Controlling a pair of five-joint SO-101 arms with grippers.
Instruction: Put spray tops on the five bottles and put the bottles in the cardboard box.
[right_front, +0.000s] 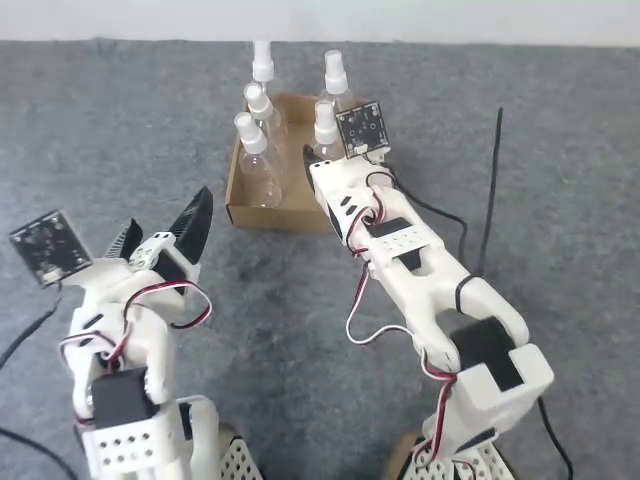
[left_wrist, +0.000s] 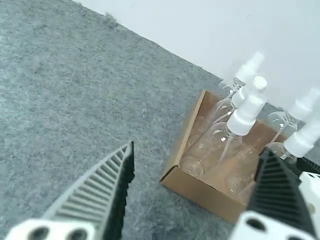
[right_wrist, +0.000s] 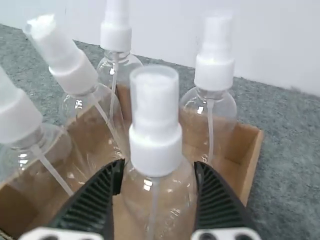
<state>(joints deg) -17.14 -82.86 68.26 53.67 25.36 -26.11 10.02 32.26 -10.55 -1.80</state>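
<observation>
The left pincer (left_wrist: 198, 149) hangs over the grey carpeted worktop (left_wrist: 75, 90) with its two black ribbed fingers (left_wrist: 112, 185) spread wide apart. Beyond them sits the cardboard box (left_wrist: 210, 197), holding upright clear bottles (left_wrist: 220, 136) with white spray tops (left_wrist: 245, 114). A pale wall (left_wrist: 200, 25) runs behind.

Left arm: at seven o'clock in our high view, our white printed-plastic left arm (right_front: 125, 330) with black servo blocks.
Right arm: at five o'clock, our matching white plastic right arm (right_front: 430, 280).
Cables: looped red, white and black wires (right_front: 352, 310).
Grippers: our left gripper (left_wrist: 197, 150) and right gripper (right_wrist: 159, 167) have black ribbed wedge fingers (left_wrist: 107, 195).
Wrist boards: black square circuit boards (right_front: 48, 245).
</observation>
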